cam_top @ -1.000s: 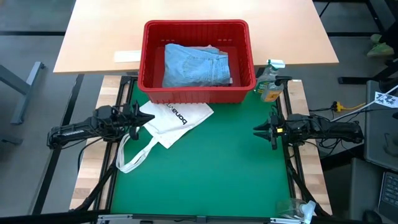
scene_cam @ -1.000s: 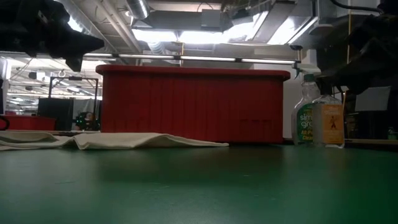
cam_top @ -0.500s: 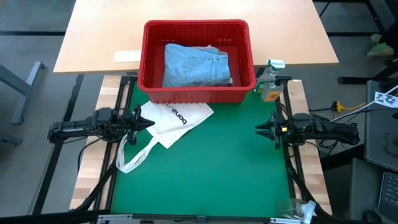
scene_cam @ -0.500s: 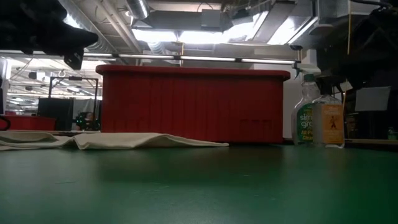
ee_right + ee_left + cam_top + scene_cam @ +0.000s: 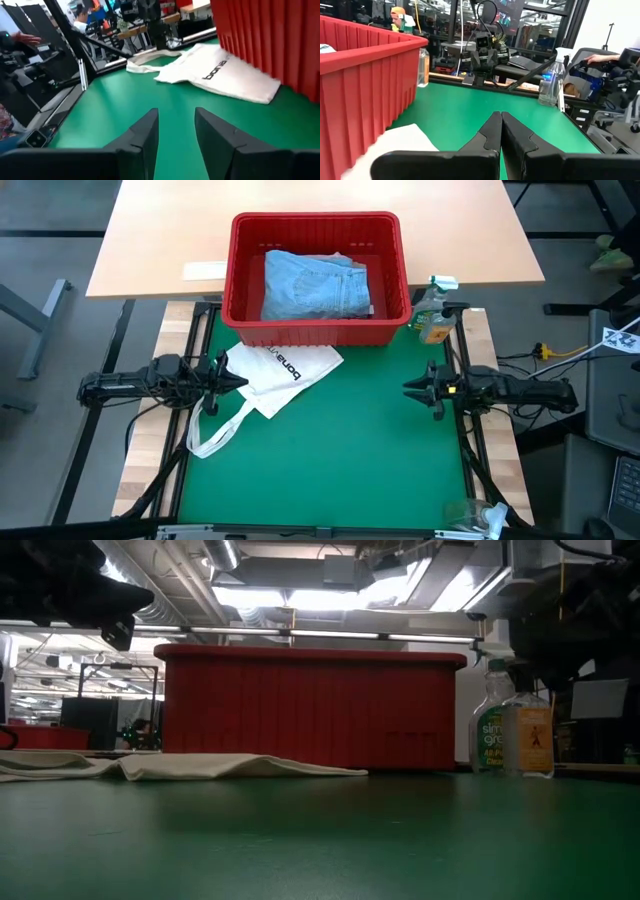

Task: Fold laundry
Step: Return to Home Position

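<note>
Folded light blue denim jeans [image 5: 315, 285] lie in the red basket [image 5: 315, 220] at the table's far middle. No other laundry shows. A white tote bag [image 5: 275, 380] lies flat on the green mat [image 5: 340, 450] in front of the basket. My left gripper [image 5: 240, 380] hovers level over the tote's left edge. Its fingers are shut with nothing between them [image 5: 500, 131]. My right gripper [image 5: 405, 388] hovers level at the mat's right side. It points toward the tote [image 5: 220, 75] and stands open and empty [image 5: 176, 130].
A spray bottle [image 5: 435, 315] stands at the basket's right corner, beside the right arm. A clear plastic thing [image 5: 480, 515] lies at the near right corner. Bare green mat stretches between the two grippers and toward the near edge. The tote's handles [image 5: 215, 435] trail toward the near left.
My left gripper has swung a little toward the table's near edge and now points straight across at the right arm; it stays shut. My right gripper has tipped slightly and stays open. The jeans and the tote have not moved.
</note>
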